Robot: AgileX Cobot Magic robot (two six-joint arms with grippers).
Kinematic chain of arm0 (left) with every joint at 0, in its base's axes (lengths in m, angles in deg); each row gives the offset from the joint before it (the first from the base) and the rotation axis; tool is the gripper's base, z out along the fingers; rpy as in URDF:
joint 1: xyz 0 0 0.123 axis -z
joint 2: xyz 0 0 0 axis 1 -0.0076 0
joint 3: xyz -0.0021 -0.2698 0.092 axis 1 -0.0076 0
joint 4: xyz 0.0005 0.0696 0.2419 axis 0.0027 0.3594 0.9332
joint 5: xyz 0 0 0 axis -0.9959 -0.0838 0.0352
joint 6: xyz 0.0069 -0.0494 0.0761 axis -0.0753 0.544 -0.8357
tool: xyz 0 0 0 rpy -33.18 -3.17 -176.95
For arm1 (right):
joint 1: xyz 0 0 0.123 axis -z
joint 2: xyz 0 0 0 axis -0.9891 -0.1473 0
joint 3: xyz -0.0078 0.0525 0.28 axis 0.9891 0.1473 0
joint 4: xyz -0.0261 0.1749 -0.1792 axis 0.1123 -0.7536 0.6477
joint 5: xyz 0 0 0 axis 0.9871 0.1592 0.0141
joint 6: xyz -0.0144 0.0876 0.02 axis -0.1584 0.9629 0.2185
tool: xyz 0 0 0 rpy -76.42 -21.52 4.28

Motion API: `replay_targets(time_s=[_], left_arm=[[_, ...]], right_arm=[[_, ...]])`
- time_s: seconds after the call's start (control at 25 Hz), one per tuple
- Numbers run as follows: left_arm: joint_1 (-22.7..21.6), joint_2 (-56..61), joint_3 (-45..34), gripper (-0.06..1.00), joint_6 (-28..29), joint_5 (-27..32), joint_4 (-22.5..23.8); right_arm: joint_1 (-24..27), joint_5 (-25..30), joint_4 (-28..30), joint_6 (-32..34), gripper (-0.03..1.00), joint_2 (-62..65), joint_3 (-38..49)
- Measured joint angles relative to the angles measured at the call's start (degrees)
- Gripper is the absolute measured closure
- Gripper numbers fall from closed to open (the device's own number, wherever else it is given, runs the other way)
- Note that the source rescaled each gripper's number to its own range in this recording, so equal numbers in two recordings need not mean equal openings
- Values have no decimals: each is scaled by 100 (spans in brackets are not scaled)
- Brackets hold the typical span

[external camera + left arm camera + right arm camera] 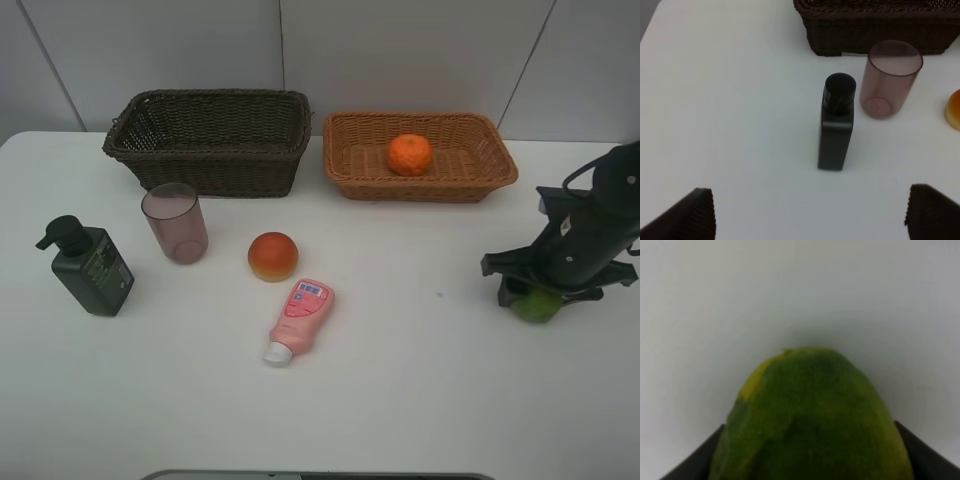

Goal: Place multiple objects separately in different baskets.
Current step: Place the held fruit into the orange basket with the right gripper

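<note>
On the white tabletop (pixel 400 400) the dark brown basket (pixel 215 170) stands beside the tan basket (pixel 430 187). The left gripper (pixel 810 215) hangs spread wide, the pump bottle (pixel 836 130) upright ahead of it. The orange (pixel 410 154) lies in the tan basket. The right gripper (pixel 540 290) clamps the lime (pixel 537 306) at the tabletop's right side

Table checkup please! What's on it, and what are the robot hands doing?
Surface: white table, no spills seen.
Job's things: orange in the tan basket; dark basket looks empty; red-orange fruit, pink bottle lying down, pump bottle and cup upright on the table.
Clutter: nothing seen.
Grippers: left gripper open, empty; right gripper shut on the lime.
Cables: dark loop by the right gripper, maybe a cable.
Surroundings: pale panelled wall.
</note>
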Motion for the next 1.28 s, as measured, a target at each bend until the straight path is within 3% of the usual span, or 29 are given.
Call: replay_targets(time_s=[0.32, 0.84, 1.12, 1.28], left_arm=[[0, 0, 0, -4, 0, 0, 0], [0, 0, 0, -4, 0, 0, 0], [0, 0, 0, -4, 0, 0, 0], [0, 0, 0, -4, 0, 0, 0]], right_arm=[[-174, 1642, -238, -6, 92, -4, -1119], [-1229, 3286, -448, -253, 92, -791, -4234], [-1401, 3589, -453, -560, 92, -1790, -5958], [-1237, 3556, -231, -613, 92, -2064, -6381]])
